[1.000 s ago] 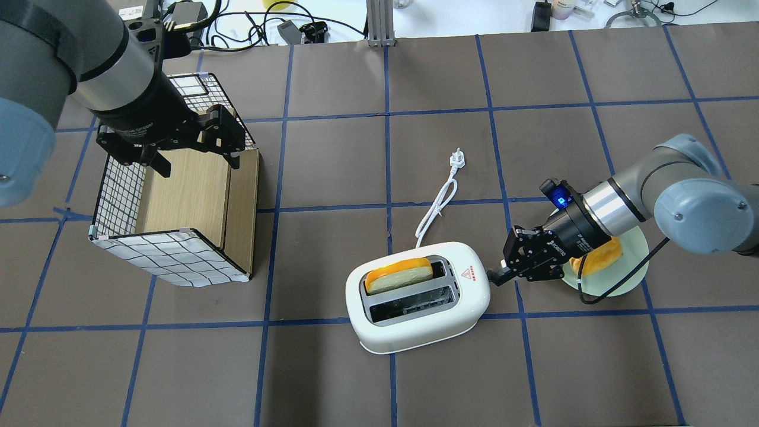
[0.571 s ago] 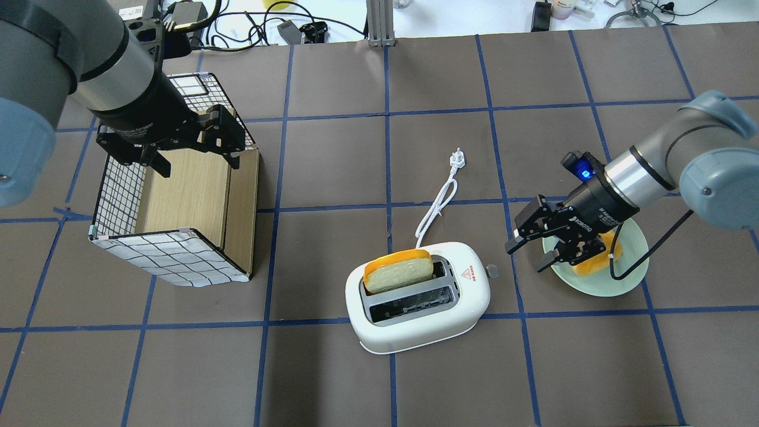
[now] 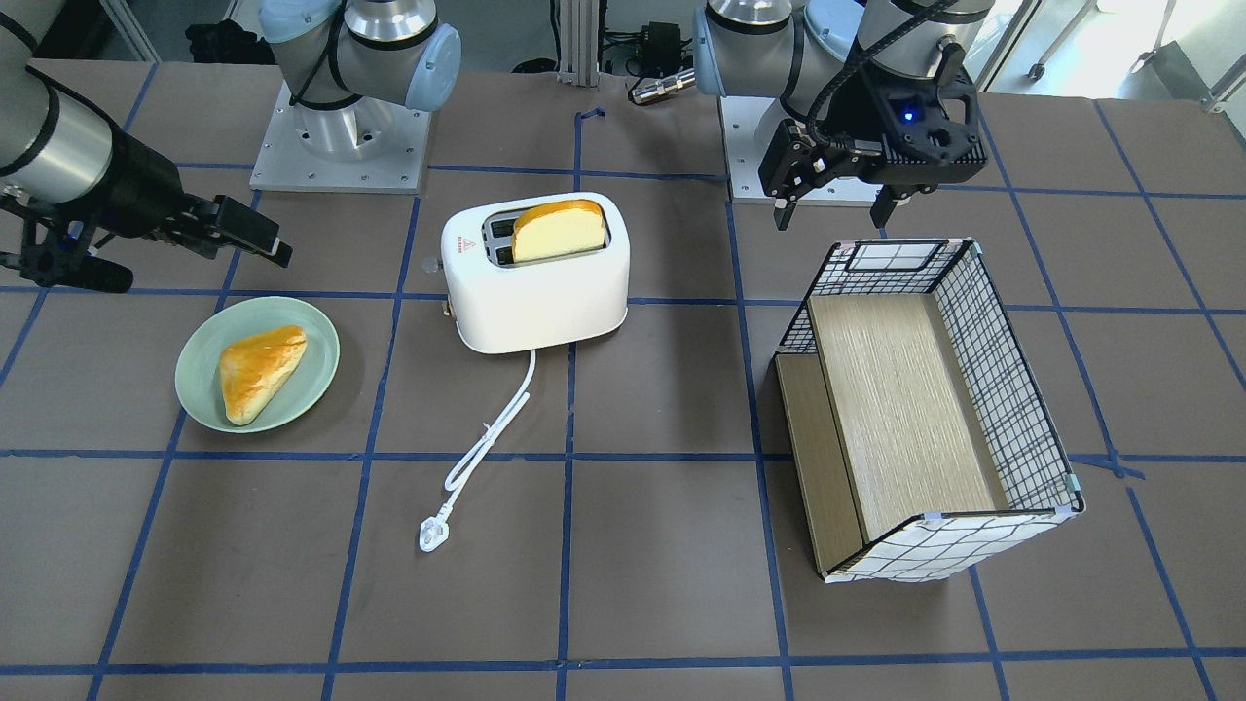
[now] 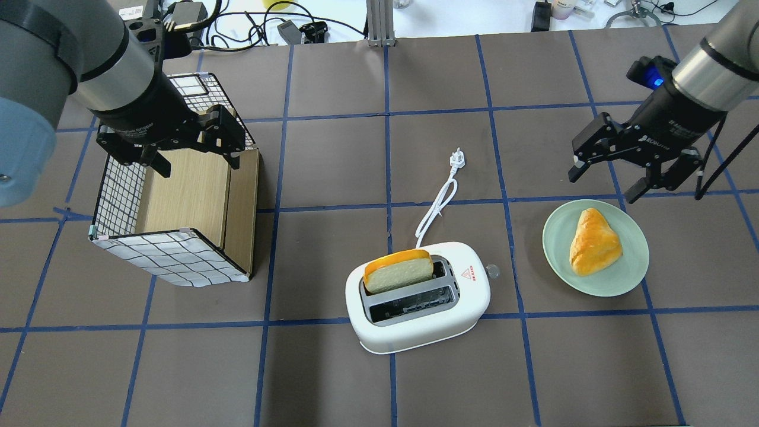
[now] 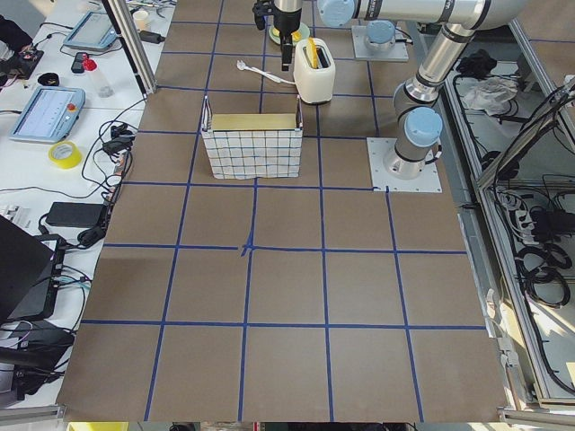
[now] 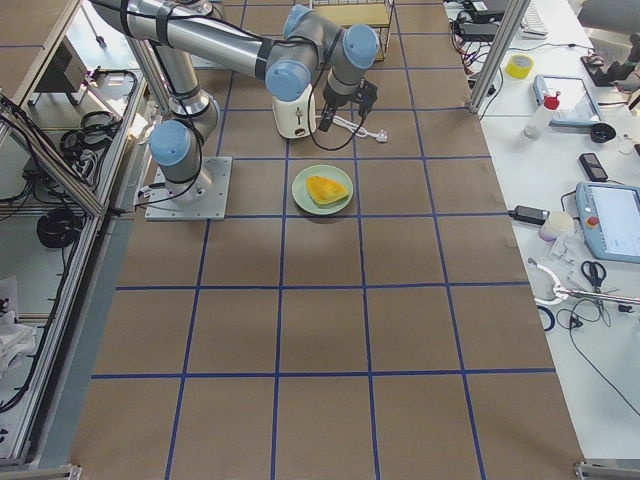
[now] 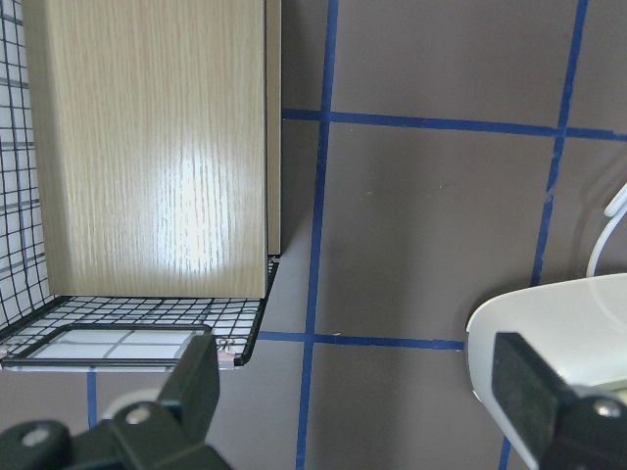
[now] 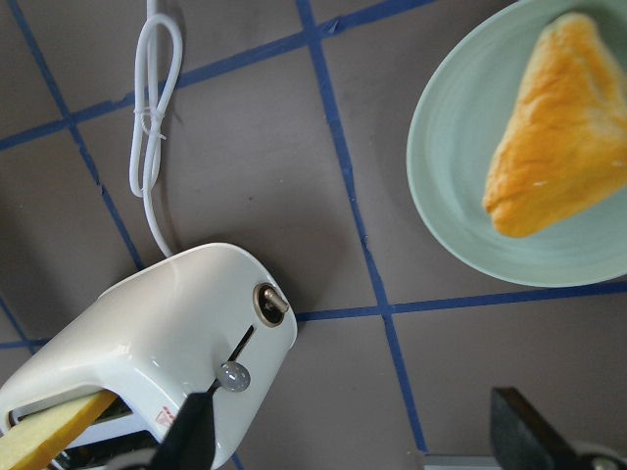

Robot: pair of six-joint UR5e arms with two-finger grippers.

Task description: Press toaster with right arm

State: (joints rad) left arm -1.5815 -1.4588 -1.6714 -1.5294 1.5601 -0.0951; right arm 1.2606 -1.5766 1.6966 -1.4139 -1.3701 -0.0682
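Note:
The white toaster [image 4: 418, 299] stands at the table's front middle, with a bread slice [image 4: 398, 271] sticking up from its far slot. Its end lever [image 4: 491, 271] faces the plate. The toaster also shows in the front view [image 3: 535, 282] and the right wrist view [image 8: 167, 352]. My right gripper [image 4: 602, 185] is open and empty. It hovers well to the right of the toaster, beyond the plate, touching nothing. My left gripper [image 4: 198, 167] is open and empty above the checkered box [image 4: 172, 261].
A pale-green plate [image 4: 554, 237] with a pastry [image 4: 593, 242] lies to the right of the toaster. The toaster's white cord [image 4: 437, 204] and plug [image 4: 458, 158] trail away behind it. The box [image 3: 1012, 389] stands at the left, with wooden panels inside.
My right gripper has left the toaster's lever end and drawn back up and to the right, past the plate. The bread slice has risen in its slot. The left arm has not moved.

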